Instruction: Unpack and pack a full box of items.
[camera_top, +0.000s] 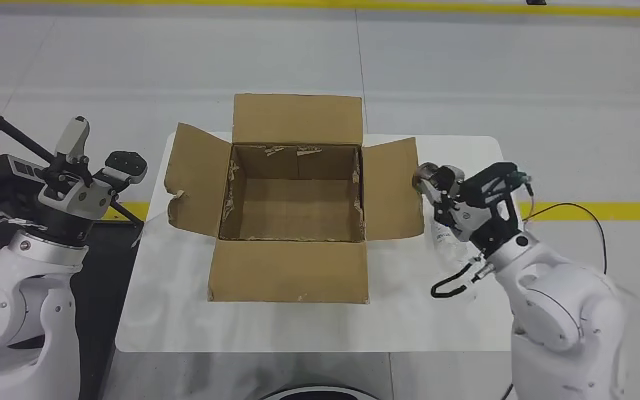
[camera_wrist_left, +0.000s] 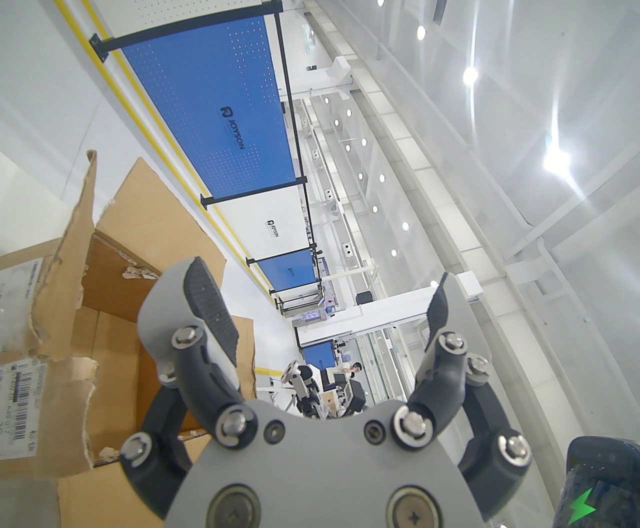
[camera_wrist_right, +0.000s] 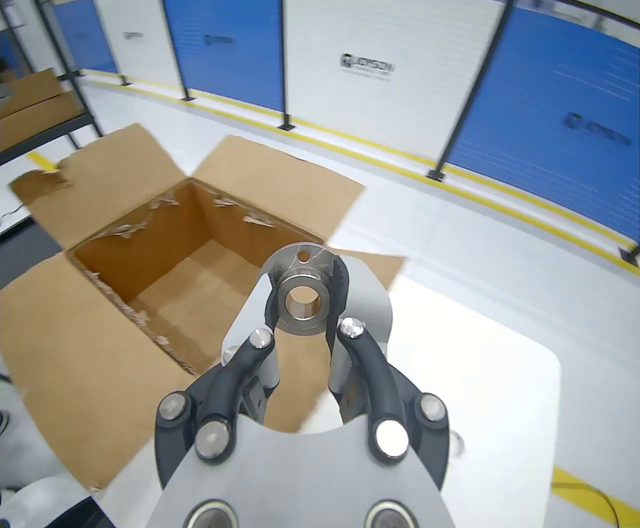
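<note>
Right wrist view: ring (camera_wrist_right: 305, 325) in pincer (camera_wrist_right: 306, 299)

**ARMS & GRIPPERS – STATUS**

L arm: far left in top view, folded close in. Wrist tipped back so the fingers angle up and outward.
- left gripper (camera_wrist_left: 322, 280): jaws spread wide, ribbed pads (camera_wrist_left: 210, 305) facing each other.

R arm: right side in top view, elbow bent, forearm angled inward and fwd.
- right gripper (camera_wrist_right: 305, 295): fingers closed on a metal ring (camera_wrist_right: 287, 312), one pad each side of its hub, bore facing the wrist cam, flange on the far side.
</note>
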